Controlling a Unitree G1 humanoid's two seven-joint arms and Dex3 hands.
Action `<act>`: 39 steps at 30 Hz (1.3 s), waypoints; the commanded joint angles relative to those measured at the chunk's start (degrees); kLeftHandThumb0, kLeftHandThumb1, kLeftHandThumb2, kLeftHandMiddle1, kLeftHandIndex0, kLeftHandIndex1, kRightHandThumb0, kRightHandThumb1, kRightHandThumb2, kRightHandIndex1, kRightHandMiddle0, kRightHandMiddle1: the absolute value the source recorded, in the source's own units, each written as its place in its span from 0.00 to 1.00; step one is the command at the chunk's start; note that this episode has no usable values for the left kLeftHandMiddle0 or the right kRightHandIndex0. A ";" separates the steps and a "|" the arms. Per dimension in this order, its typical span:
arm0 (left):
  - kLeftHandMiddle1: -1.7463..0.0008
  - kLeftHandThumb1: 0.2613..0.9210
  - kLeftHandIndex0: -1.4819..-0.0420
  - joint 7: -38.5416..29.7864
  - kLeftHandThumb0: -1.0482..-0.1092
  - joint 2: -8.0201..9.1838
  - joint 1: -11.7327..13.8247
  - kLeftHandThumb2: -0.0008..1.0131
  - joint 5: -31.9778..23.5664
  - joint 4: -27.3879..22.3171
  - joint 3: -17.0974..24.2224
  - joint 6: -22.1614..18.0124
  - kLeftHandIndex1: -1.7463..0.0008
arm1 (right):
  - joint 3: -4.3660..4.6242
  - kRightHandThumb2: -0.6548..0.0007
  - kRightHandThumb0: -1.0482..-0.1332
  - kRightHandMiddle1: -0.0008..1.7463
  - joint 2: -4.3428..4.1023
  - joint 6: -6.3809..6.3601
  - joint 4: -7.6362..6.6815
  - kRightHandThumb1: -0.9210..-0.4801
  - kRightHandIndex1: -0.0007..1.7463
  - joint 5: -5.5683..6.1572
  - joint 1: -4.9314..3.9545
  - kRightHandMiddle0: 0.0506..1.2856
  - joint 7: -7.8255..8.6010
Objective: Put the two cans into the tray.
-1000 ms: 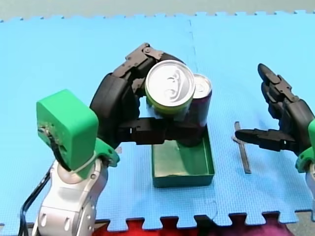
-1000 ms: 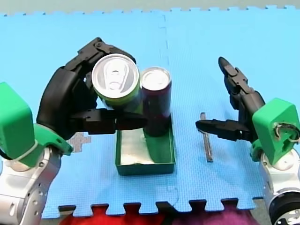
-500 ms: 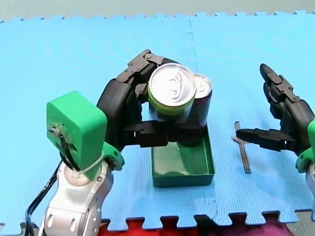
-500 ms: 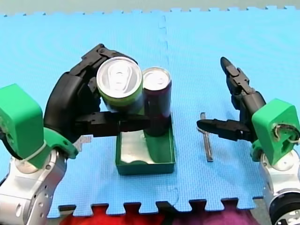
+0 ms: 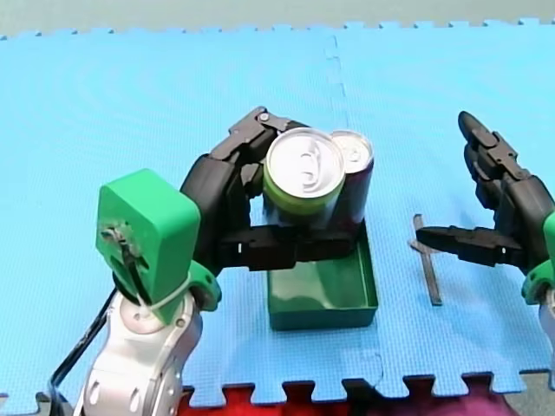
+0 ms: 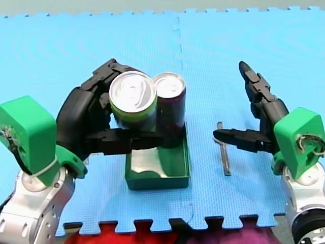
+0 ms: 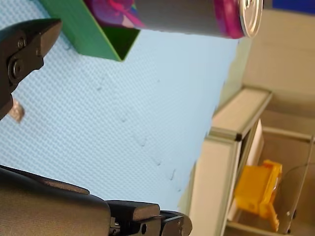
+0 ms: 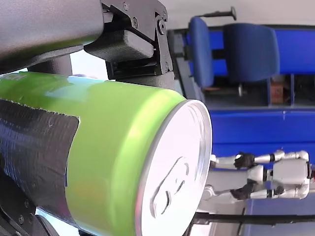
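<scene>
My left hand (image 5: 260, 208) is shut on a green can (image 5: 303, 173), held upright over the back left part of the green tray (image 5: 323, 303). The can's silver top and a band of black tape show close up in the second wrist view (image 8: 123, 162). A dark purple can (image 5: 354, 186) stands upright in the tray's far end, right beside the green can. The first wrist view shows the purple can (image 7: 192, 17) and a tray corner (image 7: 106, 42). My right hand (image 5: 494, 217) hovers over the mat to the right of the tray, holding nothing.
A thin grey metal strip (image 5: 426, 269) lies on the blue foam mat (image 5: 130, 113) between the tray and my right hand. The mat's jigsaw front edge (image 5: 364, 390) runs close below the tray. A mat seam runs back from the tray.
My left arm has moved a little to the right and lowered the green can a little toward the tray, staying beside the purple can. The right hand has barely moved.
</scene>
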 commanded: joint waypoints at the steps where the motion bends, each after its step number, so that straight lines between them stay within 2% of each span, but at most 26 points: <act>1: 0.00 0.86 0.64 -0.39 0.41 0.20 -0.14 0.01 -0.45 0.36 0.36 -0.75 0.00 | -0.07 1.00 0.60 0.00 -0.41 -0.38 -0.14 0.65 0.00 0.11 0.19 0.05 -0.06; 5: 0.00 0.87 0.65 -1.03 0.41 0.29 0.81 0.01 -0.77 -0.35 0.31 -0.26 0.00 | -0.02 1.00 0.61 0.00 -0.46 -0.40 -0.14 0.65 0.00 0.03 0.18 0.05 -0.20; 15: 0.00 0.88 0.64 -1.41 0.41 0.25 5.52 0.01 -1.57 -4.64 -0.36 0.65 0.00 | 0.18 1.00 0.60 0.00 -0.54 -0.60 -0.34 0.64 0.00 -0.12 0.25 0.05 -0.34; 21: 0.00 0.87 0.64 -0.39 0.43 0.06 7.07 0.00 -0.94 -5.96 -0.87 0.81 0.00 | 0.25 1.00 0.60 0.00 -0.53 -0.74 -0.33 0.64 0.00 -0.07 0.32 0.05 -0.15; 39: 0.00 0.85 0.63 0.90 0.48 -0.54 6.89 0.00 0.29 -3.06 -1.01 -0.97 0.00 | 0.50 1.00 0.61 0.00 -0.19 -1.19 -0.79 0.63 0.00 -0.17 0.77 0.05 -0.44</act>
